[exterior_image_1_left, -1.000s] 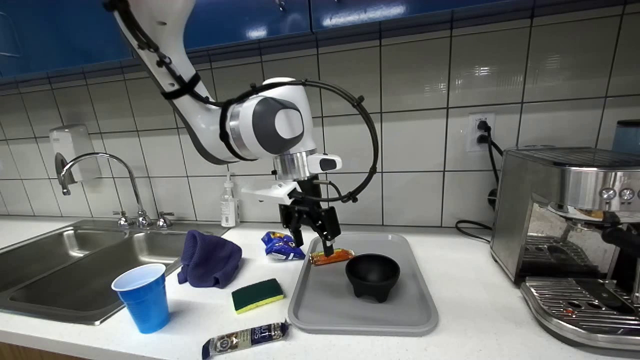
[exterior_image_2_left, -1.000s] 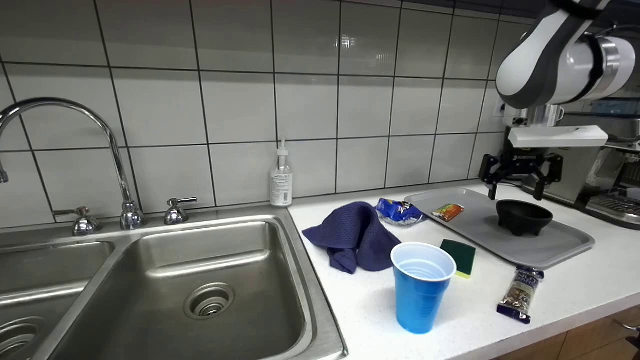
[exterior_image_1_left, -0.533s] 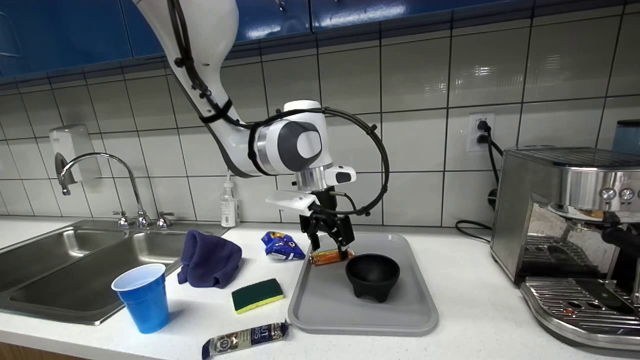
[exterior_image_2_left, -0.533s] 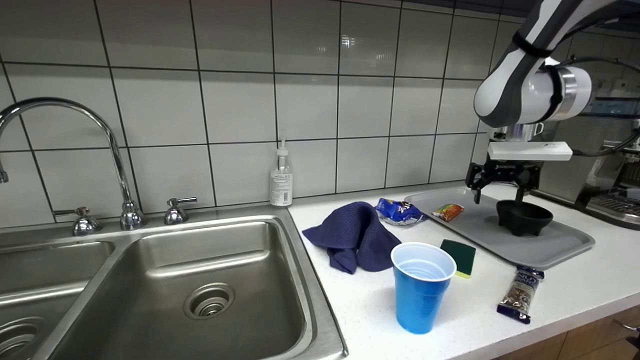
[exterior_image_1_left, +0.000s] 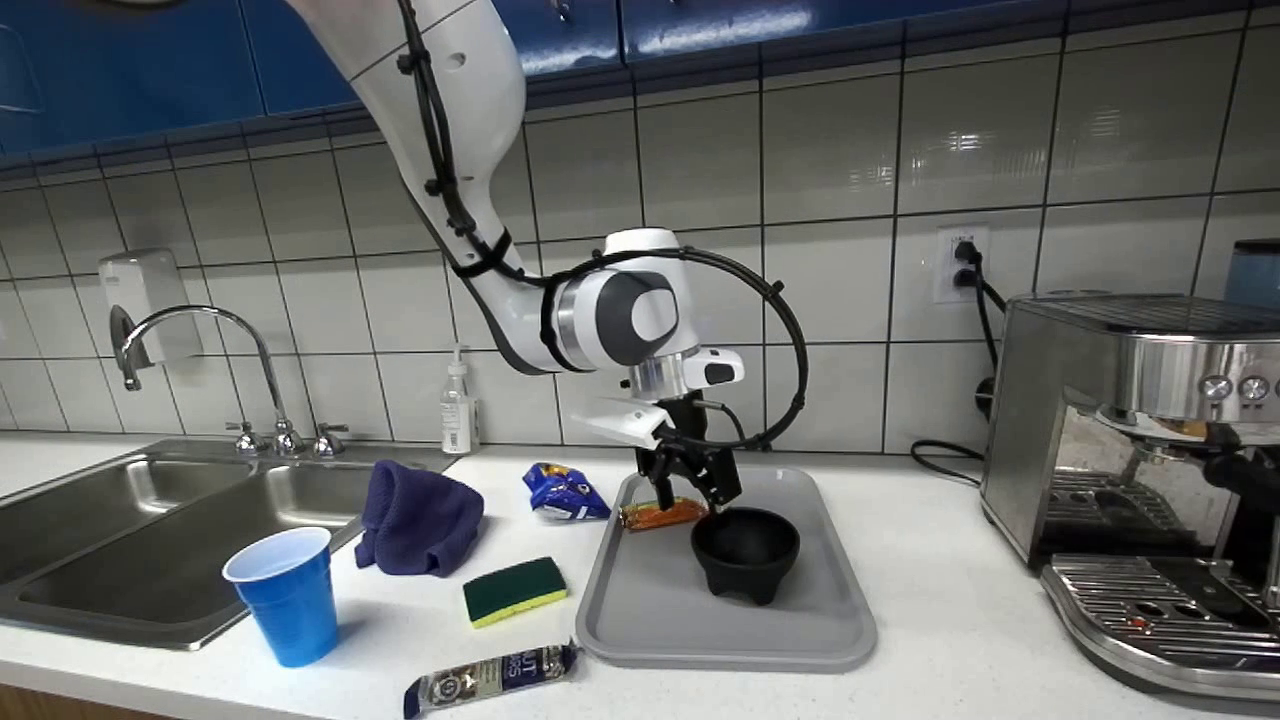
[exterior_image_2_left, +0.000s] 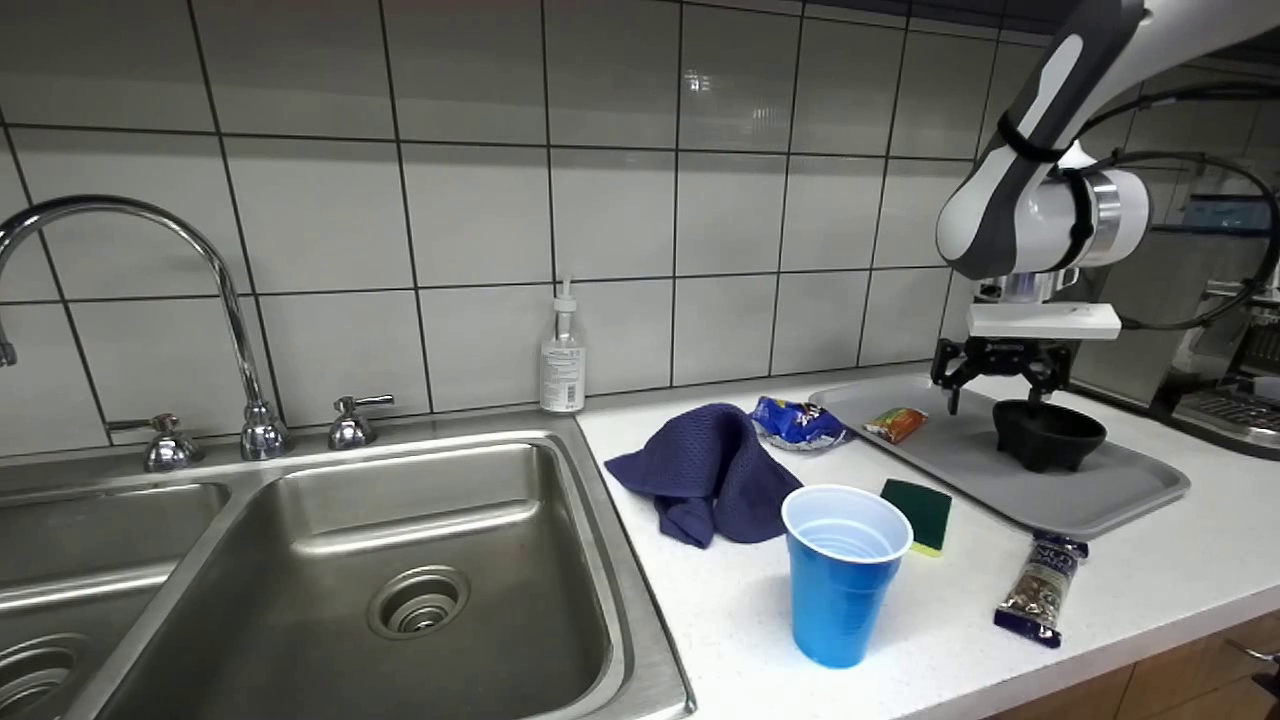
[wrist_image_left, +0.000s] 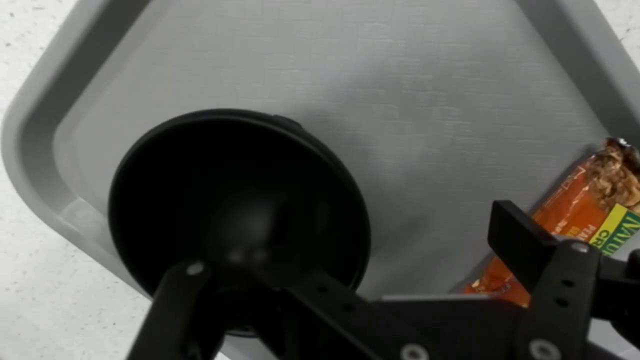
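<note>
A round, matte-black, stubby-legged bowl is standing on a tray, mouth facing up, axis vertical; the spread pincer is hanging by its rim.

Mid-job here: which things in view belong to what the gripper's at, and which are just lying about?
Likely in the job, going by where the open gripper is:
black bowl, right by it
orange-wrapped bar, also close
gray tray, under both

Probably just lying about:
blue cup
purple-blue cloth
green-and-yellow sponge
nut bar
blue packet
soap bottle
espresso machine
</note>
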